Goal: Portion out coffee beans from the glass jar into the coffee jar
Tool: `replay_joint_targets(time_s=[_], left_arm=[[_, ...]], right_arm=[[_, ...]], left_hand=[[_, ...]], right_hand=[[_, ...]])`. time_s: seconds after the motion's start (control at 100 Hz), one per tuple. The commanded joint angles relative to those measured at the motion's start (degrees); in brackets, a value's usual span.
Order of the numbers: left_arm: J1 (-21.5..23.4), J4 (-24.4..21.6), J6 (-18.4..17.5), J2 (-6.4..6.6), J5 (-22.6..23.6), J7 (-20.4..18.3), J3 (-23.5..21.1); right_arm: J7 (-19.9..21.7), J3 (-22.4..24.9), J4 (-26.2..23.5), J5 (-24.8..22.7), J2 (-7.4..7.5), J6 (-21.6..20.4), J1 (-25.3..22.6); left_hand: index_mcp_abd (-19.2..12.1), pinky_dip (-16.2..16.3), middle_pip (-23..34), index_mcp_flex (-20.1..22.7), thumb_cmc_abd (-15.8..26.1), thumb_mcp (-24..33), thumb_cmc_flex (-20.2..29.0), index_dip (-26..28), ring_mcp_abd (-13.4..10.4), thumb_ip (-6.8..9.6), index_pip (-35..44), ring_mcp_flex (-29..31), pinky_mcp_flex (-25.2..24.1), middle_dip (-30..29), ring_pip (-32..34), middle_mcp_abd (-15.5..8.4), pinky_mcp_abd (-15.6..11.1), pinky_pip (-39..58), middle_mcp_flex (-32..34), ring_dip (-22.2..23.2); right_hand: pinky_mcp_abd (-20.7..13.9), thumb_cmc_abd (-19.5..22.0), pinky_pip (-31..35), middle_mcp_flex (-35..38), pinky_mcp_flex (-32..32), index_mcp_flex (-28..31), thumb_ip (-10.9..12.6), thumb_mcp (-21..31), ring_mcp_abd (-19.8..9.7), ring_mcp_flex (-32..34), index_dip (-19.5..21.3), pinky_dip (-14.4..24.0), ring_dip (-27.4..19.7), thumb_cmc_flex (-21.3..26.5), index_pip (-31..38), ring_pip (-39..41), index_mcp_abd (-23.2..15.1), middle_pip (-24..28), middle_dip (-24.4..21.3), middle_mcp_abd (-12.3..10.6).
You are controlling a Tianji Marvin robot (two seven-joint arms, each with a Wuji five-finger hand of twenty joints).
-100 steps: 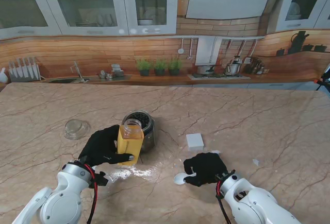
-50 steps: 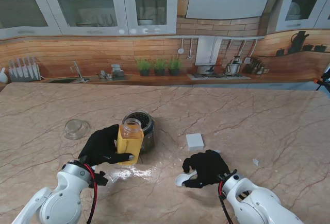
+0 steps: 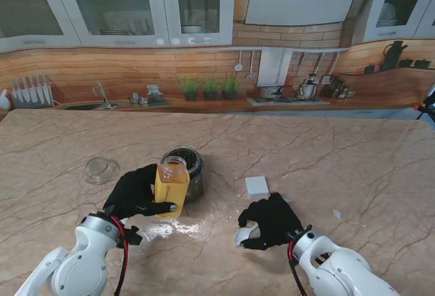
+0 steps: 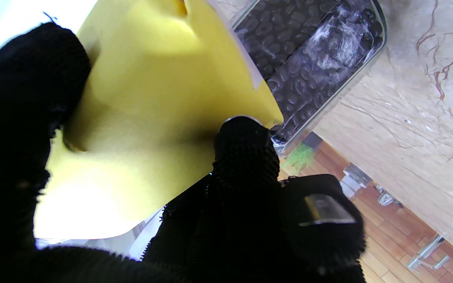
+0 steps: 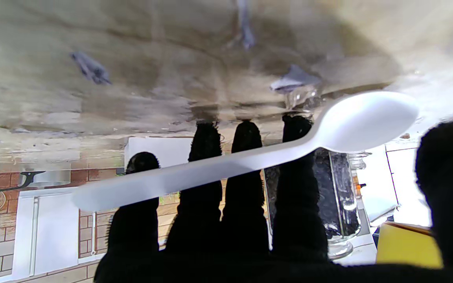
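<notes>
- A beige marble-patterned table [image 3: 326, 146] with brown veins is seen, and behind it a printed kitchen backdrop [image 3: 204, 51] with white cabinets, wood panelling and small potted plants.
- A glossy reflection is seen on the table just in front of the left robot hand.
- A clear glass lid [image 3: 100, 170] lies on the table to the left, well apart from the jars.
- A small white block [image 3: 257, 186] rests right of centre, just beyond the right robot hand.
- The glass jar [image 3: 187, 171], filled with dark coffee beans, stands near the middle of the table; its beans are clearly shown in the left wrist view [image 4: 309, 59].
- The coffee jar [image 3: 171, 186], clear-necked, open-topped and yellow-labelled, is held upright directly in front of the glass jar, touching or nearly touching it.
- The left robot hand [image 3: 134, 192], black-gloved, is closed around the coffee jar from its left side, with the thumb and fingers [image 4: 246, 149] pressed against the yellow label [image 4: 151, 118].
- The right robot hand [image 3: 270, 222] is held low over the table, palm down, nearer to me than the white block.
- A white plastic spoon [image 5: 246, 157] is seen lying across the four extended fingers [image 5: 205, 177] of the right robot hand, with its bowl [image 3: 242, 235] toward the left; the thumb [image 5: 446, 188] is set apart from it, so whether the spoon is firmly gripped cannot be told.
</notes>
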Motion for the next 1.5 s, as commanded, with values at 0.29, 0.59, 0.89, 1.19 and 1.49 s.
replay_joint_targets(time_s=[0.29,0.59,0.89,1.19,1.49], left_arm=[[0.6,-0.6,-0.3,-0.19,-0.2,-0.1,-0.2],[0.7,-0.6,-0.3,-0.21,-0.1,0.0,-0.4],[0.8,-0.6,-0.2,-0.18,0.0,-0.1,-0.4],[1.0,-0.7,-0.4,-0.15,0.2,-0.1,-0.2],[2.2,-1.3,-1.7,-0.07,0.4,-0.1,-0.7]], right_arm=[[-1.1,-0.3,1.1,-0.3,0.07,-1.6,-0.3],[-1.3,0.2,0.7,0.0,0.02,-2.1,-1.3],[-3.2,2.5,-1.7,-0.4,-0.21,-4.8,-2.8],[-3.3,6.1,-4.1,-0.6,-0.41,-8.7,-1.6],[-0.7,8.2,-2.3,-0.9,-0.12,-10.5,2.8]], left_hand=[[-14.2,0.9,8.5,6.2,8.8,25.6,9.7,3.6,1.8,13.05,12.8,-0.4,0.9,3.0,0.6,-6.2,-2.7,7.2,7.5,0.2],[-14.3,0.9,8.4,6.2,8.8,25.6,9.8,3.5,1.9,13.07,12.8,-0.4,0.9,3.0,0.7,-6.1,-2.7,7.2,7.5,0.2],[-14.2,0.9,8.5,6.2,8.8,25.6,9.8,3.5,1.8,13.1,12.8,-0.4,0.9,3.0,0.7,-6.2,-2.7,7.2,7.5,0.1],[-14.3,0.9,8.4,6.1,8.9,25.5,9.7,3.6,1.9,13.06,12.8,-0.5,0.9,3.0,0.6,-6.3,-2.7,7.3,7.4,0.1],[-14.3,0.9,8.4,6.1,8.8,25.4,9.8,3.6,1.8,12.87,12.8,-0.4,0.9,3.0,0.5,-6.2,-2.7,7.3,7.4,0.1]], right_hand=[[-2.8,2.1,-8.5,-2.8,-6.5,-5.3,0.1,0.3,-3.8,-6.1,-2.8,-12.0,-9.7,-5.4,-2.6,-6.7,-2.9,-6.8,-3.5,-3.5],[-1.6,6.5,-15.2,1.5,-7.9,-5.6,-0.2,0.4,-3.1,-2.0,-5.3,-21.3,-16.2,-13.3,-5.3,-13.2,-6.1,-13.1,-6.2,-3.0],[-0.7,6.0,-14.9,0.4,-4.4,-7.1,-0.5,0.5,-2.1,-0.1,-5.5,-21.8,-15.7,-12.8,-6.3,-13.4,-6.3,-14.2,-6.5,-3.4],[0.4,3.5,-14.3,-2.4,-1.0,-9.5,-0.6,0.2,-0.7,-0.4,-5.5,-21.7,-15.2,-8.2,-7.1,-14.2,-6.5,-14.3,-6.4,-2.8],[4.9,-5.1,-13.2,-11.8,4.9,-15.9,1.9,2.4,2.2,-3.7,-5.8,-21.4,-14.1,1.6,-9.3,-14.0,-8.5,-12.5,-5.5,-2.3]])
